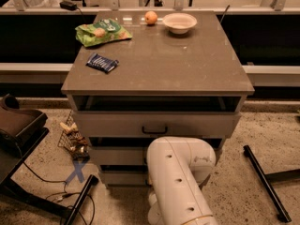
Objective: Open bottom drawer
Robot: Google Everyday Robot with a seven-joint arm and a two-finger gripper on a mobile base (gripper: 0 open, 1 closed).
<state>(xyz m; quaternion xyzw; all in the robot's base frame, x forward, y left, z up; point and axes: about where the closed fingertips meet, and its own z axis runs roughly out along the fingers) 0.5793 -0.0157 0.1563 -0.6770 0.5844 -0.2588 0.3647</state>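
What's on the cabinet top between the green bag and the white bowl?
In the camera view, a small orange fruit lies between the green bag and white bowl. The tool is out of sight behind the arm in front of the bottom drawer.

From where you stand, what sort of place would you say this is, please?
Probably a robot test lab: a lone drawer cabinet with a chip bag and bowl on top, a blue tape X on the floor, loose cables. The hand is hidden behind the white arm in front of the bottom drawer.
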